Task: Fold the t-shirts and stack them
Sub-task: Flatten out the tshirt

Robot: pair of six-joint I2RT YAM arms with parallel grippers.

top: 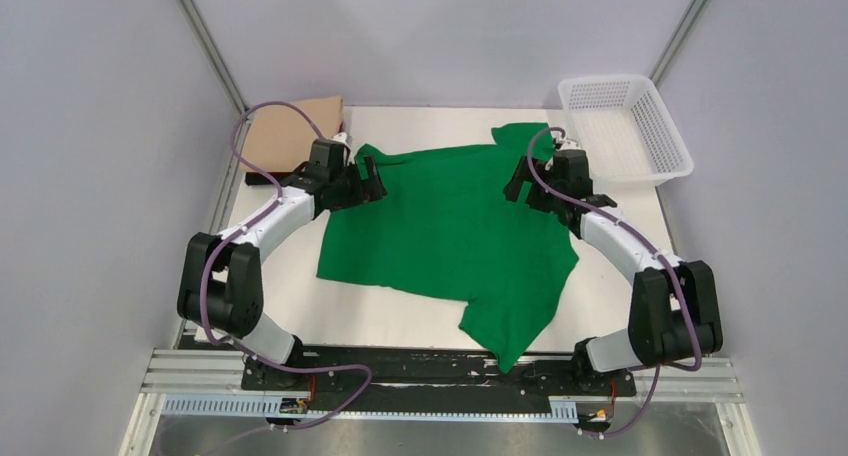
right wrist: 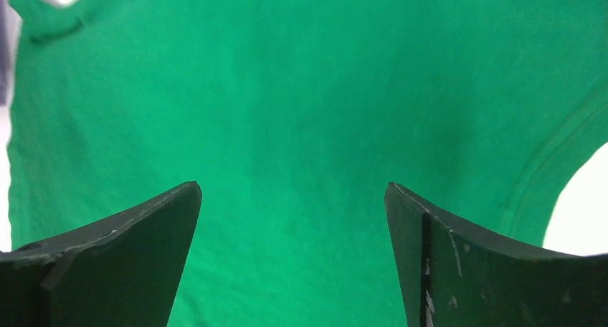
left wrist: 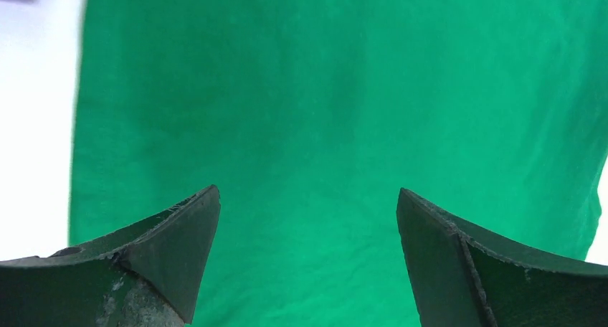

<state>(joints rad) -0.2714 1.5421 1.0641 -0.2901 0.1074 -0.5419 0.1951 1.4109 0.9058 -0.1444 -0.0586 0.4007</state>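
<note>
From above, the green shirt [top: 450, 226] lay spread on the white table [top: 300, 306], a soft, matte cloth lying mostly flat. 1 sleeve pointed to the far right and a crumpled corner trailed toward the near edge. The left gripper [top: 375, 184] sat over the shirt's far-left edge and the right gripper [top: 515, 188] over its far-right part, below the sleeve. A piece of tan cardboard [top: 290, 136], roughly square, rested at the far-left corner of the table, beside the left arm. A white plastic mesh basket [top: 680, 156], rectangular with perforated walls, stood at the far-right corner, apart from the green cloth.

In the left wrist view, the left gripper [left wrist: 307, 191] stood spread wide with nothing between its 2 dark, wedge-shaped fingers [left wrist: 165, 248] (their pads scuffed and pale at the edges). Smooth green cloth filled the view beneath them, with a strip of bare table along the left.

In the right wrist view, the right gripper [right wrist: 292, 186] was likewise parted wide and held nothing. Green knit lay below it, with a curved, stitched hem at the right where the table showed.
</note>
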